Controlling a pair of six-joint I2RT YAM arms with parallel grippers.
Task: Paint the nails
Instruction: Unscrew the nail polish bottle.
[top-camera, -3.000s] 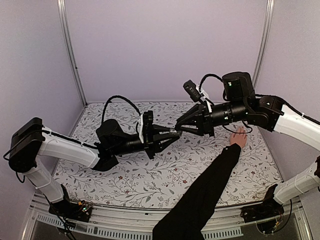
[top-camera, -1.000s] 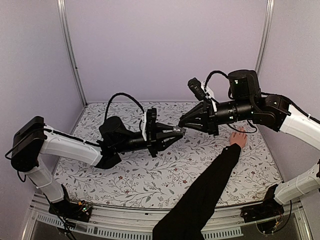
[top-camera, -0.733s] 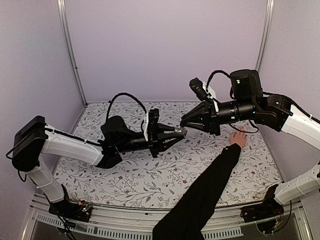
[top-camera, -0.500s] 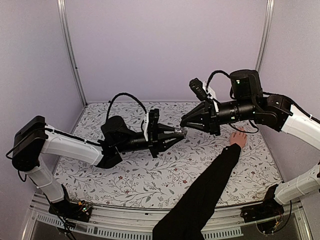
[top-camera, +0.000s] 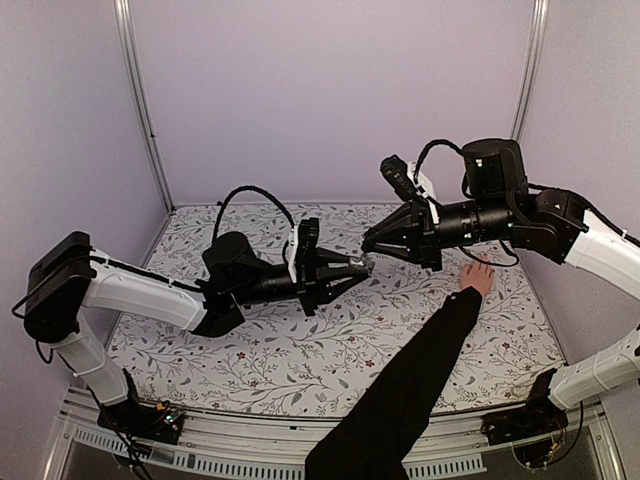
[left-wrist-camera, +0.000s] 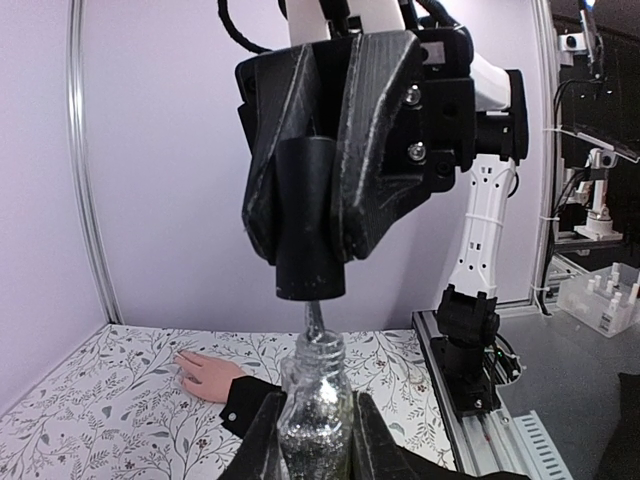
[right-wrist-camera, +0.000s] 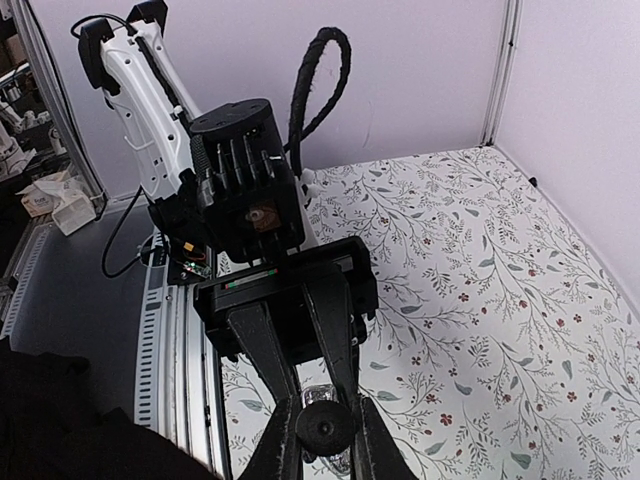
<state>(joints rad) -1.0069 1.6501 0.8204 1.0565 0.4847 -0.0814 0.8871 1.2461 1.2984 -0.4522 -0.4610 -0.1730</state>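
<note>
cap's off. three seconds back the two grippers were nose to nose with the cap (left-wrist-camera: 308, 225) seated on the bottle (left-wrist-camera: 315, 420). since then the right arm has lifted up and back a little, and over the last half second almost nothing moves.

left gripper (top-camera: 350, 267) is pinched in tight on the glitter bottle's body, holding it upright above the table (top-camera: 300, 350). right gripper (top-camera: 372, 248) is clamped hard on the black cap. left wrist view shows a gap between cap and bottle neck, with the brush stem (left-wrist-camera: 314, 322) still running down into the neck, so the brush isn't clear yet.

the hand (top-camera: 478, 275) lies flat on the table, black sleeve (top-camera: 420, 380) trailing to the near edge, below the right arm and to the right of the bottle. it hasn't shifted. nails (left-wrist-camera: 184, 364) are at the fingertip end, too small for me to make out, so i can't say whether any has polish.

my read: unscrewing is done, painting hasn't started. next i pull the brush fully out, then swing right and down to the fingertips. that's a small target for this gripper, and drips are the risk.
</note>
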